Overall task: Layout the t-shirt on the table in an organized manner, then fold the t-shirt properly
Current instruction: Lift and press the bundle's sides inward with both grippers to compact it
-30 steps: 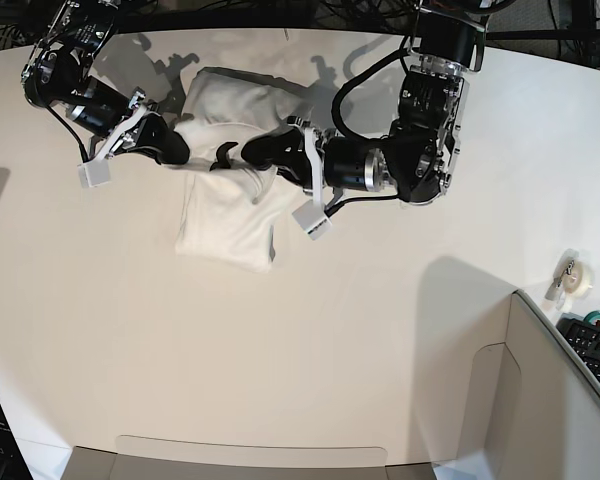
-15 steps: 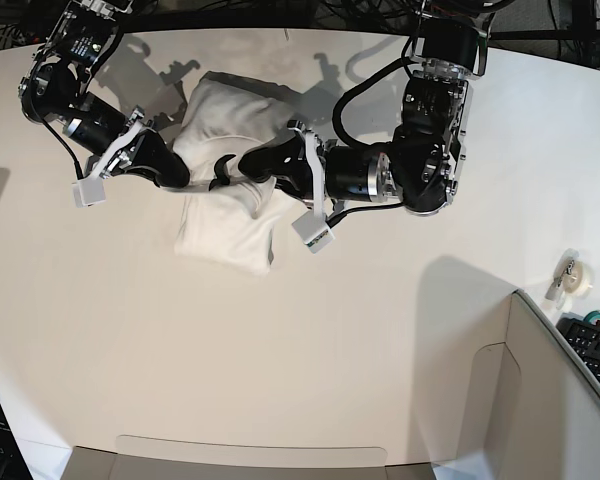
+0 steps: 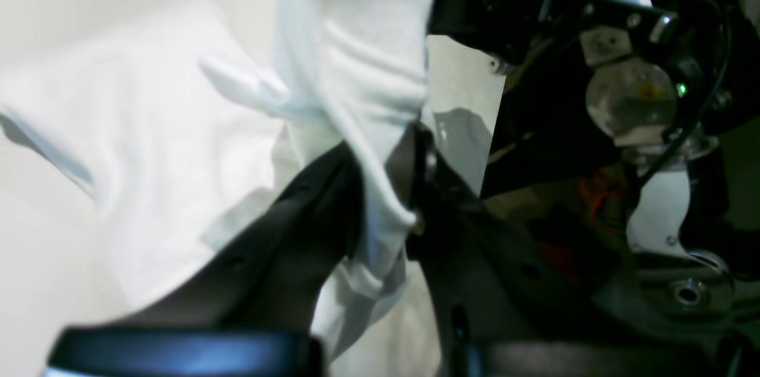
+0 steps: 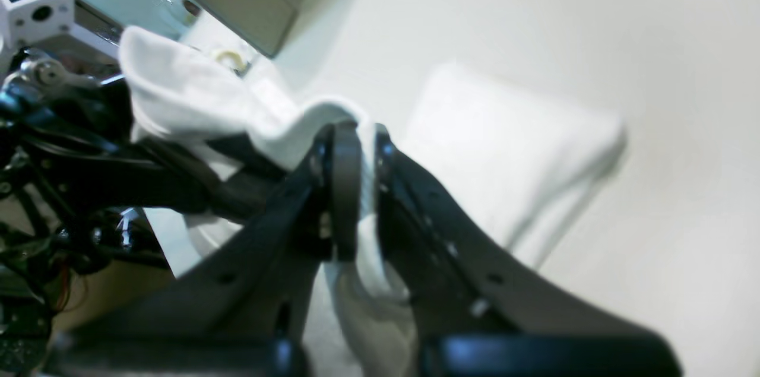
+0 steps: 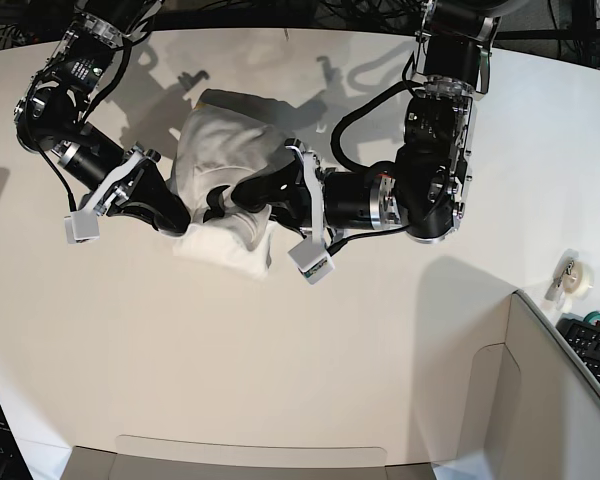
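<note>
White t-shirt (image 5: 225,150) is bunched up on the far-left part of the worktop (image 5: 400,330), w/ its near edge lifted. Left gripper (image 5: 228,196) fingers are clamped on a fold of it, right gripper (image 5: 183,218) fingers pinched on the cloth too, just beside.

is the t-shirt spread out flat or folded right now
Folded, mid-fold: the t-shirt is a compact doubled bundle on the table, with both grippers shut on raised cloth.

From my station I see a grey box-like panel (image 5: 540,390) at the near right corner, a black keyboard (image 5: 595,352) and a tape roll (image 5: 577,277) beside it, dark cables (image 5: 280,12) behind, with hard overhead light casting sharp shadows.
</note>
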You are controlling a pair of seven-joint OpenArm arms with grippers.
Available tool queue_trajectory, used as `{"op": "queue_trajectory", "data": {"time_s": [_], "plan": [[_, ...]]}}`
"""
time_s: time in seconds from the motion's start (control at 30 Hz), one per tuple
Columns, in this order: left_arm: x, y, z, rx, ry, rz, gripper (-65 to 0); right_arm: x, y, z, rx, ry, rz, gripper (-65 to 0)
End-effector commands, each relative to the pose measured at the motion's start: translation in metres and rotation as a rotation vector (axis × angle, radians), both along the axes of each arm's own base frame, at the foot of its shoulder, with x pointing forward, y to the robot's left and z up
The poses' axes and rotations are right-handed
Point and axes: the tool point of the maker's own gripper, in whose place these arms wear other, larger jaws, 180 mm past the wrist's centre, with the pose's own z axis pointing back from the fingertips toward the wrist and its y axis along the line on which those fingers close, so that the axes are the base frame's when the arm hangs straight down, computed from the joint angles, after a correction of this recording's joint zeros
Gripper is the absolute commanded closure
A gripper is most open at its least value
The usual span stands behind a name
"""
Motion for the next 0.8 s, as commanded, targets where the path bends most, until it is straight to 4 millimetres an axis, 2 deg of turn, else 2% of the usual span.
{"op": "queue_trajectory", "data": {"time_s": [0.0, 0.13, 0.33, 0.57, 0.77], "plan": [[0.006, -0.005, 0.023, -0.057, -0.049, -0.003, 0.0, 0.005, -0.001, 0.017, 0.012, -0.063, -0.003, 0.0], [0.014, -0.012, 0.036, -0.079, -0.079, -0.006, 0.0, 0.017, -0.003, 0.025, -0.012, -0.09, -0.013, 0.0], [0.042, -0.016, 0.024, -0.123, 0.001, 0.049, 0.0, 0.034, -0.012, 0.021, -0.117, -0.069, -0.06, 0.0], [0.076, -0.011, -0.008, -0.136, 0.141, 0.135, 0.0, 0.053, -0.02, -0.004, -0.114, 0.012, -0.094, 0.0], [0.09, -0.006, -0.039, -0.136, 0.251, 0.199, 0.0, 0.065, -0.022, -0.021, -0.094, 0.07, -0.104, 0.0]]}}
